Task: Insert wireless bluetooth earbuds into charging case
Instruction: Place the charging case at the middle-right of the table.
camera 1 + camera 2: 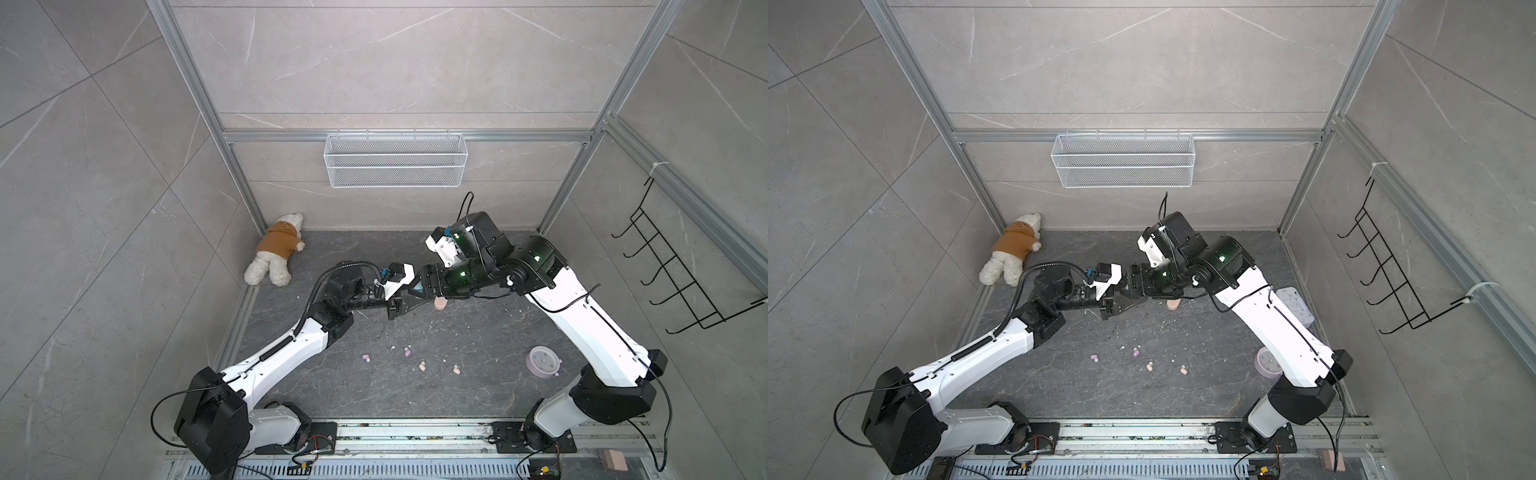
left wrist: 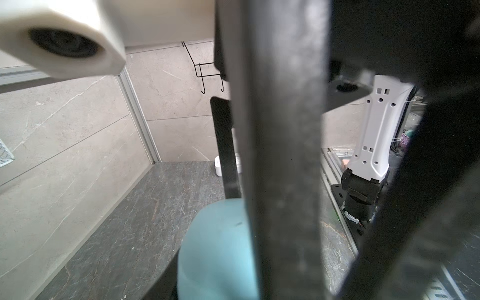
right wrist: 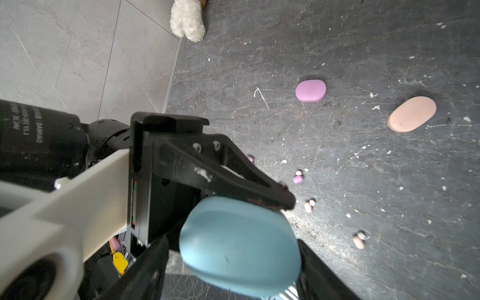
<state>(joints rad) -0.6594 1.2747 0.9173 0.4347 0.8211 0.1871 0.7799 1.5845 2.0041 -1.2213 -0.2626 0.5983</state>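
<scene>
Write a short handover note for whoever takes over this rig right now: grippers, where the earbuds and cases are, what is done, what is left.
Grippers: left gripper shut on the blue case, held above the table; right gripper open, jaws straddling that case.
Loose on the table: lilac earbuds, peach earbuds, lilac case and peach case, both closed.
Done: cannot tell whether the held case holds anything.
Left: seat the lilac and peach pairs.

Grey tiled walls — dark, seemingly marble floor, white wire basket.
</scene>
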